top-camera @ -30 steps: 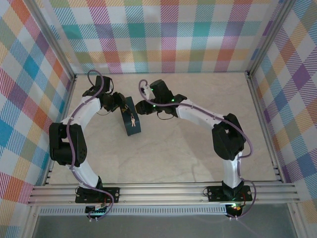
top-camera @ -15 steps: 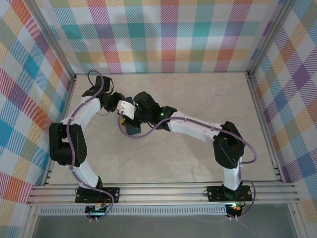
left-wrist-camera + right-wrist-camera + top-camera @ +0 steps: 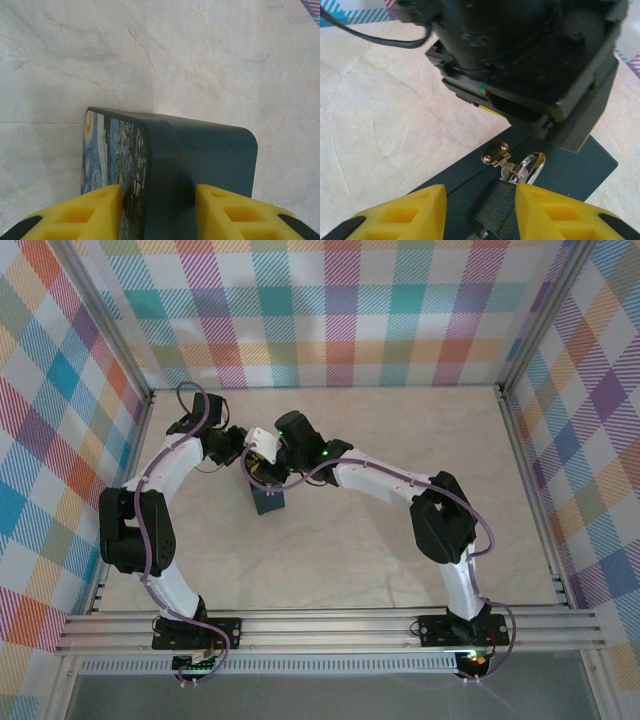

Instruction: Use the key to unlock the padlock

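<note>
Swinging in from its side, the right hand point(image 3: 480, 200) now hangs over the box point(image 3: 210, 150), fingers partly open and holding nothing. Just past its fingertips shows a small metal loop, seemingly the padlock point(image 3: 533, 166), beside a brass clasp point(image 3: 496, 152). Farther off, the left hand point(image 3: 157, 200) clamps the box on the bench point(image 3: 150, 50). Where the key sits I cannot tell; unlocking looks not yet begun.
</note>
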Available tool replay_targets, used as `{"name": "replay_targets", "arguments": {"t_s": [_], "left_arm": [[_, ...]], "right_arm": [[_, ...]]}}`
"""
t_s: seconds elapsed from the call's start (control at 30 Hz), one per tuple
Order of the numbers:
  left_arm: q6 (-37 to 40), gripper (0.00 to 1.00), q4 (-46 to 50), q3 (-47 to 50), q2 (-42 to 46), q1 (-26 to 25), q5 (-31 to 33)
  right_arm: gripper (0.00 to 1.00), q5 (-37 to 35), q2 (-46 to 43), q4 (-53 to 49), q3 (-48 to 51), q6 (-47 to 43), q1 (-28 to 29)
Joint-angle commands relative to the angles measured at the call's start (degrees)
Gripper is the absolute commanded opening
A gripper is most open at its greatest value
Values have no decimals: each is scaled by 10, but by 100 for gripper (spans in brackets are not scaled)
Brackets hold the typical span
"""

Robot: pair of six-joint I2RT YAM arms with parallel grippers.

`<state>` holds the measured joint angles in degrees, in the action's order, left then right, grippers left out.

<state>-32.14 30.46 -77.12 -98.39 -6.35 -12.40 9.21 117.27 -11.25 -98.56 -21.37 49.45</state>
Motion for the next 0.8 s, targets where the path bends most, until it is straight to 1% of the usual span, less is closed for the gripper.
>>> {"name": "replay_targets", "arguments": {"t_s": [0.0,0.13,0.2,0.4,0.77], "left_arm": [[-5,41,44,0,-1,-6,-7],[-7,41,43,-2,-2,-7,-9],[-7,41,43,-4,-3,-6,-9],[-8,40,43,-3,1,-6,-11],[-7,40,44,2,5,-6,-10]], "right_arm": [[39,43,12,-19,-20,48,-15],[36,78,14,-22,-24,103,-39],[36,92,13,-22,-24,116,-45],[31,94,30,-61,-55,122,-48],[32,124,45,-47,-63,150,-50]]}}
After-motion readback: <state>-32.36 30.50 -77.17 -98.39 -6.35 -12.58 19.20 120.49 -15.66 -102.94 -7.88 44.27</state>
